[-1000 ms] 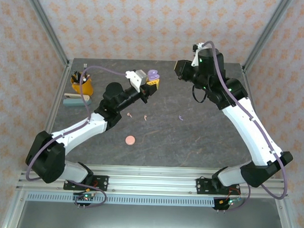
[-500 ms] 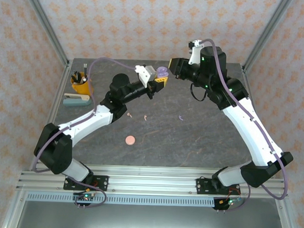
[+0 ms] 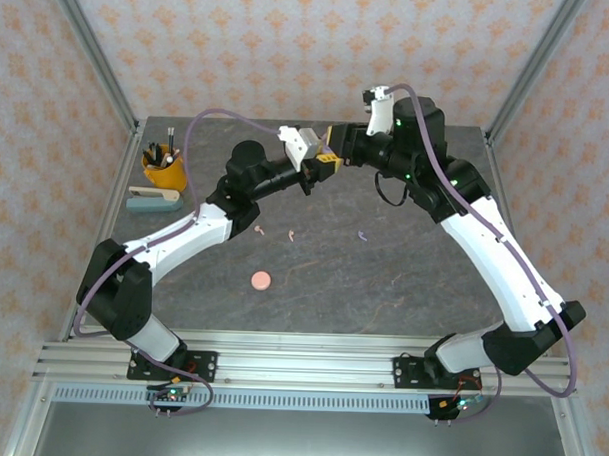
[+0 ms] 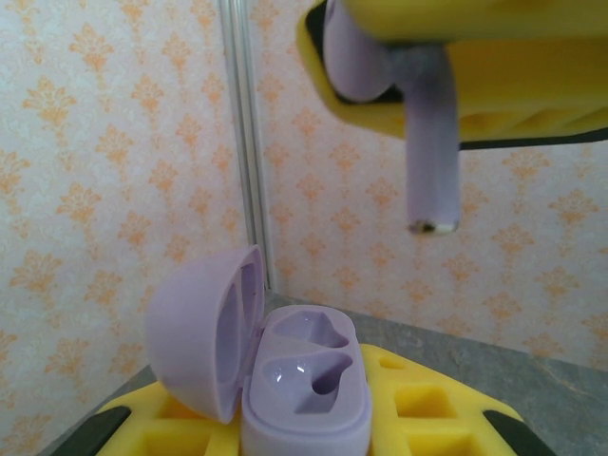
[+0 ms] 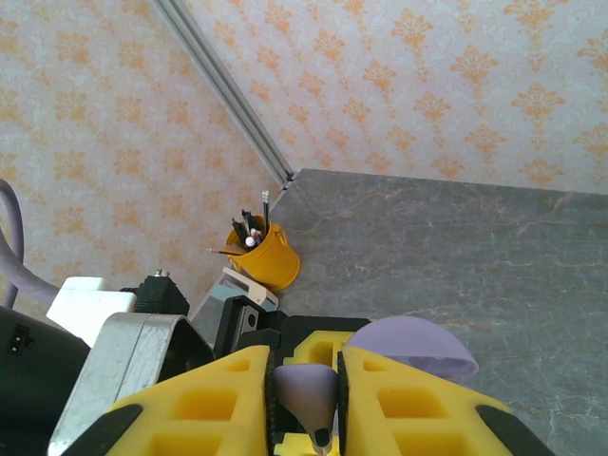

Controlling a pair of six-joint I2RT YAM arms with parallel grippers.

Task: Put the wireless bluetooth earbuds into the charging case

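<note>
The left gripper [image 3: 320, 165] and right gripper [image 3: 339, 147] have converged over the table [image 3: 403, 261]; the left clamps the open lilac case [image 4: 299, 380], empty sockets up, while the right, above it, pinches a lilac earbud [image 4: 432, 142], stem pointing down toward them.

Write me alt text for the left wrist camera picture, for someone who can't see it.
An open lilac charging case, both wells empty and lid tipped left, sits clamped in the left gripper. Above it, not touching, the right gripper holds a lilac earbud with its stem pointing down. Behind are patterned wallpaper and a metal post.
</note>
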